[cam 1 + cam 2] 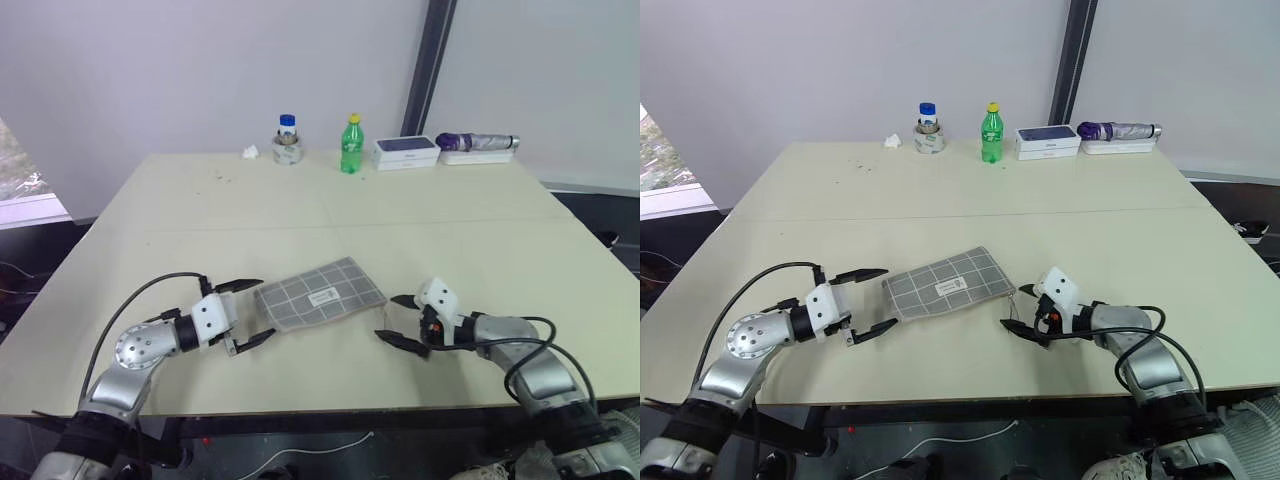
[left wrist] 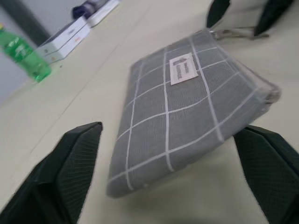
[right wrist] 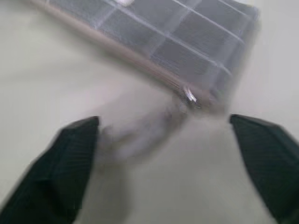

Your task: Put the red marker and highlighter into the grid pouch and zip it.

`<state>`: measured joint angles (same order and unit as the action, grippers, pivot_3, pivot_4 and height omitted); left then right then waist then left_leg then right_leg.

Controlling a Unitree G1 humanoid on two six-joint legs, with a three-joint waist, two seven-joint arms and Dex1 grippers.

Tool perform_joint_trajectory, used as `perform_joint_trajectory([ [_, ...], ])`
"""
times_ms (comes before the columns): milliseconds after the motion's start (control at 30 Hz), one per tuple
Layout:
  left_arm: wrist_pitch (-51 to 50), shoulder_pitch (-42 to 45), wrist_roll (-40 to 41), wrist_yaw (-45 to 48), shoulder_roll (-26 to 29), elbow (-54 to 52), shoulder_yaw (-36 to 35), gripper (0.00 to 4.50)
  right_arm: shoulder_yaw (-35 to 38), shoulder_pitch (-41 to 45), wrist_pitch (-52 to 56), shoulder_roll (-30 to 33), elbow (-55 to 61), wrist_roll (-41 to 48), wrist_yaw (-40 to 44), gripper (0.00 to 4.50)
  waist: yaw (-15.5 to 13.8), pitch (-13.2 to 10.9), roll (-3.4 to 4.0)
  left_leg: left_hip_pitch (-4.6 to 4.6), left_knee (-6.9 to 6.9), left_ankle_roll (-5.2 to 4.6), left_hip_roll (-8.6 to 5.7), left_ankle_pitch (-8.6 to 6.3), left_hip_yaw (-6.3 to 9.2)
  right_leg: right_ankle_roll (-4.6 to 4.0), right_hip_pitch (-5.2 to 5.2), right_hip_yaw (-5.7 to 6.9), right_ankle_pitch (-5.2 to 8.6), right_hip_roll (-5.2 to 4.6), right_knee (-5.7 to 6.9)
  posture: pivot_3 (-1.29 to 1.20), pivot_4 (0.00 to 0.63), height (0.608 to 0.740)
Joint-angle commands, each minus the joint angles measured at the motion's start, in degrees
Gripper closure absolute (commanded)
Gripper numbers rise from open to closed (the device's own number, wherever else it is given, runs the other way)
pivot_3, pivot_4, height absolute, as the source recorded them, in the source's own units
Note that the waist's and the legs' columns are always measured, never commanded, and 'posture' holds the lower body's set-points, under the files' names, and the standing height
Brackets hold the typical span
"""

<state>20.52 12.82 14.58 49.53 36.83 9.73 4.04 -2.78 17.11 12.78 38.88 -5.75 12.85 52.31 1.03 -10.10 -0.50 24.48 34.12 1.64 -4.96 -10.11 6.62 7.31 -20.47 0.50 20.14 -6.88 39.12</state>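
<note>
We find the grid pouch [image 1: 320, 294] lying flat on the table [image 1: 400, 220], lower centre of the frame, its zipper pull [image 3: 189, 95] at the end of the edge. Both claws stand released and empty, the left gripper [image 1: 252, 312] just beside the pouch, the right gripper [image 1: 396, 320] near its zipper corner. We judge the pouch zipped and the task near complete.

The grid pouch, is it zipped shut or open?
Shut, it seems: the grid pouch lies flat, its zipper edge a closed line, pull at the corner.
</note>
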Motion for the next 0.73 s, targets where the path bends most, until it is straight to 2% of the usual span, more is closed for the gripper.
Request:
perform_joint_trajectory([
  [33, -4.32, -4.76, 3.96, -2.94, 0.40, -5.42, -6.49, 0.00, 6.29, -2.88, -0.18, 4.04, 3.85, 2.04, 1.03, 0.06, -0.05, 0.00, 0.00, 0.00, 0.00, 0.00, 0.01, 0.00, 0.00, 0.00, 0.00, 0.00, 0.00, 0.00, 0.00, 0.00, 0.150, 0.740],
  [200, -12.61, -14.71, 9.11, -6.78, 0.78, -11.55, -15.85, 0.00, 14.20, -8.94, 3.46, 6.78, 9.35, 7.39, 1.95, 0.06, -0.01, 0.00, -0.01, -0.01, -0.01, -0.01, 0.07, -0.01, -0.03, -0.01, 0.02, -0.02, 0.00, 0.01, -0.02, 0.00, 0.150, 0.740],
  [333, -18.78, -18.14, 11.38, -9.48, 1.79, -14.34, -22.11, 0.00, 18.25, -11.61, 2.52, 7.79, 9.45, 8.51, 2.53, 0.06, -0.57, 0.00, -0.01, -0.01, 0.02, -0.02, 0.08, -0.03, -0.04, -0.02, 0.04, -0.08, 0.01, 0.00, -0.03, 0.00, 0.150, 0.740],
  [533, -19.52, -20.67, 9.25, -8.36, 2.56, -14.19, -24.51, 0.00, 20.55, -13.28, 0.96, 8.21, 8.86, 9.23, 4.04, 0.06, -0.50, 0.01, -0.01, 0.00, 0.02, -0.07, 0.04, -0.07, -0.07, -0.03, 0.08, -0.09, 0.01, -0.07, -0.14, 0.00, 0.150, 0.740],
  [733, -19.46, -17.95, 9.75, -7.13, 3.69, -12.12, -26.16, 0.00, 20.33, -14.57, -0.62, 7.62, 8.99, 7.97, 3.37, 0.06, -0.55, 0.01, -0.02, 0.00, 0.01, -0.07, 0.05, -0.07, -0.08, -0.04, 0.08, -0.08, 0.02, -0.06, -0.14, 0.00, 0.150, 0.740],
])
